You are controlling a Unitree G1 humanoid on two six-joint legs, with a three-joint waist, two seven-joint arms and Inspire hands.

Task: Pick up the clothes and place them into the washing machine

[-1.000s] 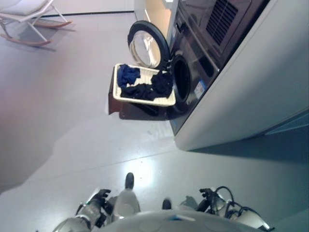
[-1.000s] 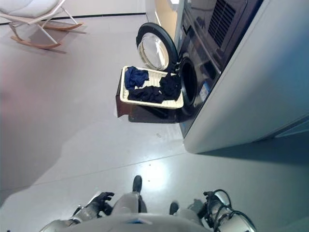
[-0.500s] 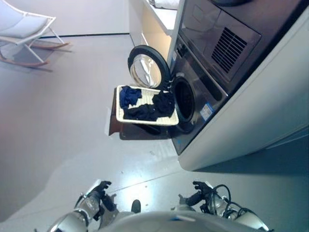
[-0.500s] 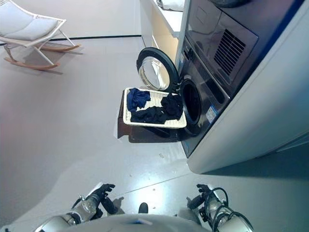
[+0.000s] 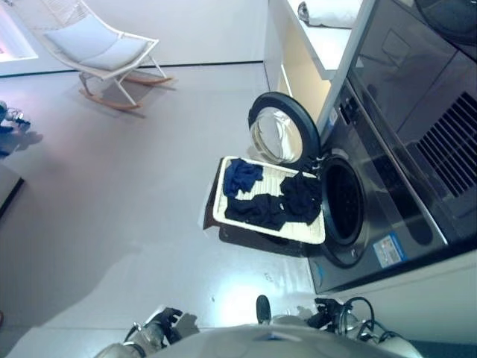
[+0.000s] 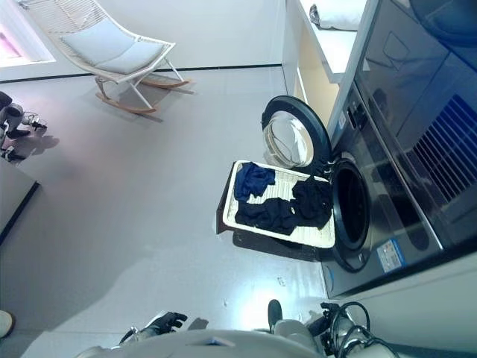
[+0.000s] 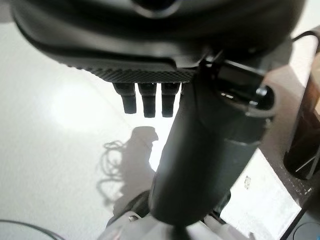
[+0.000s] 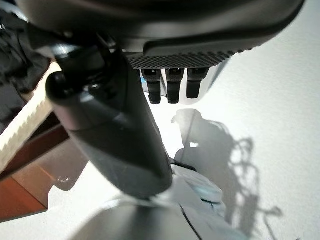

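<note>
Several dark blue clothes lie in a white slatted basket that rests on a low brown stand beside the washing machine. The machine's round door stands swung open, and the dark drum opening faces the basket. My left hand hangs low at the bottom edge, far from the basket, open and empty. In the left wrist view its straight fingers point at bare floor. My right hand hangs at the lower right, also open, with its fingers over the floor and nothing held.
A white rocking chair stands at the far left back. A white shelf with a folded item sits behind the machine. Dark objects lie at the left edge, above a low platform edge. Open grey floor separates me from the basket.
The whole picture has shifted as the camera moved; the basket now shows nearer the middle and more of the room appears. Both hands show lower in the view. The clothes lie as before.
</note>
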